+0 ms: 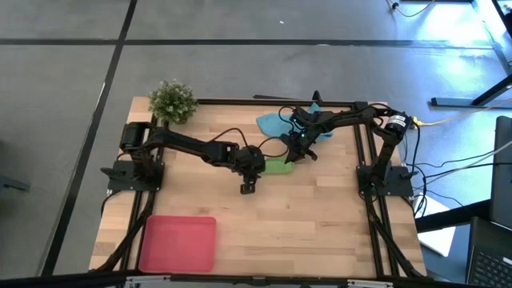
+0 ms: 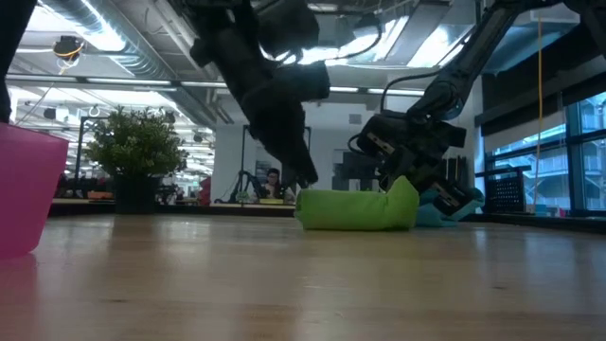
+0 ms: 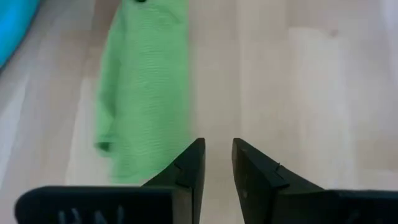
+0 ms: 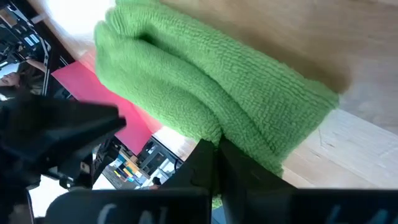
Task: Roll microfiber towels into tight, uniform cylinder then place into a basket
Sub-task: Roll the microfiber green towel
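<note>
I see the rolled green towel [image 1: 278, 166] mid-table, my right gripper [image 4: 214, 149] pinched shut on its end, my left gripper [image 3: 217, 163] slightly parted and empty beside it, the blue towel [image 1: 270, 122] behind, the basket [image 1: 178, 243] well apart.

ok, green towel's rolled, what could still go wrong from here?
Right gripper pinches only one end of the green towel; lifting could let the roll sag or unwind. The left gripper stands beside it, holding nothing. The basket sits at the table's near left corner, a long carry.
</note>
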Robot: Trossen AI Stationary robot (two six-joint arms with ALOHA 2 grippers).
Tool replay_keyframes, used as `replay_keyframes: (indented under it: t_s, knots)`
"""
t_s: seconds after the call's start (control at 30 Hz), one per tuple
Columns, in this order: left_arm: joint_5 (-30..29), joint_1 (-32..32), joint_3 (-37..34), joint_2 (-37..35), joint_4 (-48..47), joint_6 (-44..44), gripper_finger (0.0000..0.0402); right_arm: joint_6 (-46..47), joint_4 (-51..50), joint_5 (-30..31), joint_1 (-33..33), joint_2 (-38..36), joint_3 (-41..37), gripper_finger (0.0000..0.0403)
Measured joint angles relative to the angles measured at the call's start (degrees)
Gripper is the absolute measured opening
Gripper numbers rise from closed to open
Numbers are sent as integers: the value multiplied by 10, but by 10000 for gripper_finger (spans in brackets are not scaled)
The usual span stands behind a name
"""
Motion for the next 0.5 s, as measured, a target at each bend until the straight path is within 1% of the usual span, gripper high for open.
replay_keyframes:
  t_s: [0.17,0.27,0.37,0.43,0.5]
  knots:
    - [-21,-6,0,-6,3,3,72,-1,-3,0,0,0,0,12]
    - [-51,-6,0,-6,1,29,72,-1,-3,0,0,0,0,12]
    - [-88,4,1,-6,0,33,72,-2,-3,-1,0,0,0,12]
    - [-88,16,1,-7,0,30,72,-2,-3,-1,0,0,0,12]
    - [-60,27,1,-5,1,27,72,-3,-3,-1,0,0,0,12]
